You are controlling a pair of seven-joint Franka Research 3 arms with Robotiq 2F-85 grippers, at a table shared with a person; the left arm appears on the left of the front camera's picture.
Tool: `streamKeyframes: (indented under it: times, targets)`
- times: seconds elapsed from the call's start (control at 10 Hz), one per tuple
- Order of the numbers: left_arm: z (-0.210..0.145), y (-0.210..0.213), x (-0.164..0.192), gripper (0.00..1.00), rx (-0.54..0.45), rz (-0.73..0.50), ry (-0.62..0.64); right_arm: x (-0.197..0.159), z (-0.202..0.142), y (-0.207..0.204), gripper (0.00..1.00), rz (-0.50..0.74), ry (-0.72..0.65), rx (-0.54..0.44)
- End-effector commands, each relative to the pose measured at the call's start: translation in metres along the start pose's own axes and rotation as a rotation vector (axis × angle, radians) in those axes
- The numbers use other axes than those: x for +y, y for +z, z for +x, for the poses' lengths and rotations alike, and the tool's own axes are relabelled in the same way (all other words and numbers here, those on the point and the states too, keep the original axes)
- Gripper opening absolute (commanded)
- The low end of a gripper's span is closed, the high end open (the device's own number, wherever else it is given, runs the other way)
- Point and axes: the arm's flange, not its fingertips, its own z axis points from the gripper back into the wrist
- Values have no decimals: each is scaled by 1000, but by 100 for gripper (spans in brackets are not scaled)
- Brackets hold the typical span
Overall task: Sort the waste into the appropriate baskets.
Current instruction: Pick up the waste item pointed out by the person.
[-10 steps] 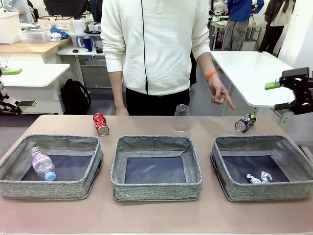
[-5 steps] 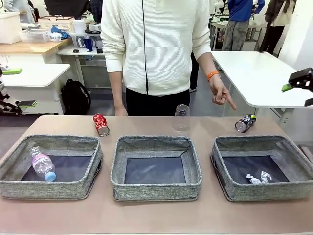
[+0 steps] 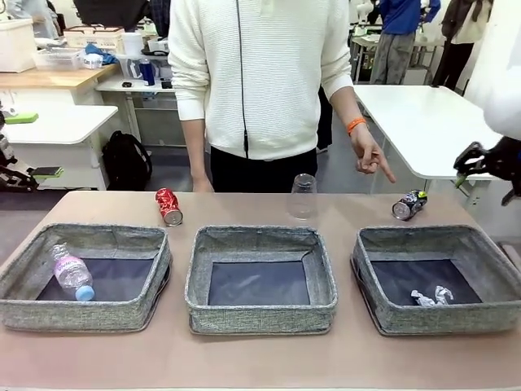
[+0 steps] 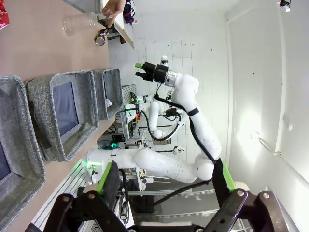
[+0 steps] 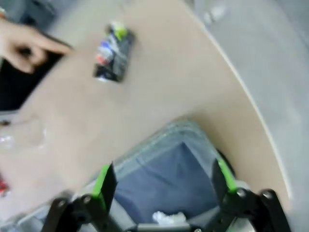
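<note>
A crushed red can (image 3: 168,205), a clear plastic cup (image 3: 303,195) and a dark blue-black can (image 3: 409,204) stand along the table's far edge. The person's hand (image 3: 370,159) points down at the dark can. The pink-labelled bottle (image 3: 72,272) lies in the left basket (image 3: 81,314). The middle basket (image 3: 260,316) holds nothing. White scraps (image 3: 431,296) lie in the right basket (image 3: 440,319). My right gripper (image 3: 479,163) hangs open at the right edge, above and right of the dark can (image 5: 112,50). My left gripper (image 4: 166,188) is open and holds nothing, off the table's left side.
The person in a white sweater stands at the far side behind the cup. In the right wrist view the right basket's far wall (image 5: 159,140) lies just below my fingers, with bare tabletop between it and the dark can. White tables stand behind on both sides.
My right gripper has swung from pointing left, high at the right edge, to tilting down toward the table's far right corner. The waste, the baskets and the pointing hand have stayed put.
</note>
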Motion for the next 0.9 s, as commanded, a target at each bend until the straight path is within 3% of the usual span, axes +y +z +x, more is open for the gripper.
streamKeyframes:
  times: [0.0, 0.3, 0.4, 0.5, 0.6, 0.7, 0.8]
  targets:
    - [-1, 1, -2, 100, 5, -17, -17, 56, 69, -4, 100, -72, -78, 186]
    - [-1, 1, -2, 100, 5, -17, -17, 82, 108, -55, 100, -57, -170, 221]
    - [-1, 1, -2, 100, 5, -17, -17, 75, 98, -50, 100, 35, -222, 161]
    - [-1, 1, -2, 100, 5, -17, -17, 74, 93, -57, 100, -83, -102, 218]
    - [-1, 1, -2, 100, 5, -17, -17, 80, 105, -64, 100, -43, -147, 213]
    - [-1, 1, -2, 100, 5, -17, -17, 95, 116, -77, 100, -156, -166, 213]
    - [-1, 1, -2, 100, 5, -17, -17, 103, 133, -89, 100, -119, -141, 257]
